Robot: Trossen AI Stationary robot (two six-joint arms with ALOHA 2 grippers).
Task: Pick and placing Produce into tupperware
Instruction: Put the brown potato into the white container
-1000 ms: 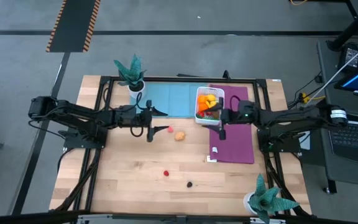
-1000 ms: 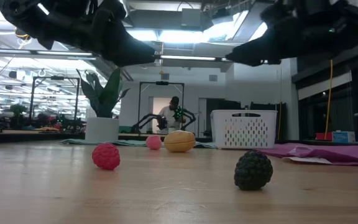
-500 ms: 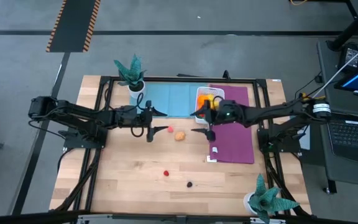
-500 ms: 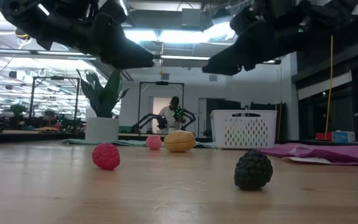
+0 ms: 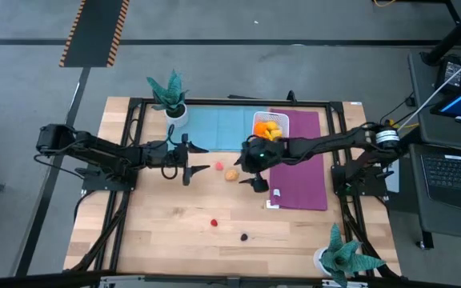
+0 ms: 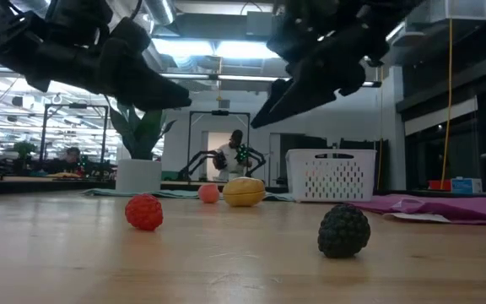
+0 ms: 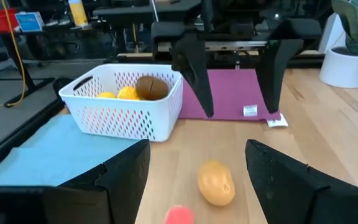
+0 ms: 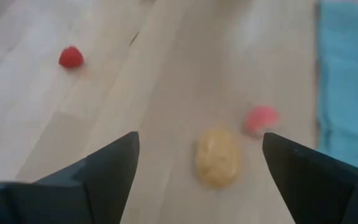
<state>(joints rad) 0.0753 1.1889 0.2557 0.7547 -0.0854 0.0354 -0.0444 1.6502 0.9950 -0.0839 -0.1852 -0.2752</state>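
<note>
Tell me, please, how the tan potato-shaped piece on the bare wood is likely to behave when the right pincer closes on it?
The tan piece looks smooth and rounded, so it may roll or squirt sideways if gripped off-centre. It looks small beside the open right pincer, so probably light. It lies close to the pink piece, which might get nudged.

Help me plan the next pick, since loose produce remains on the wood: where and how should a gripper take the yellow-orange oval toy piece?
Probably from straight above, closing across the narrow middle of the yellow-orange oval toy piece. It lies flat on its long side on the bare wooden table, so the short axis fits between open fingers. The small pink piece sits apart beside it, leaving room. The right gripper, open, hangs nearest.
</note>
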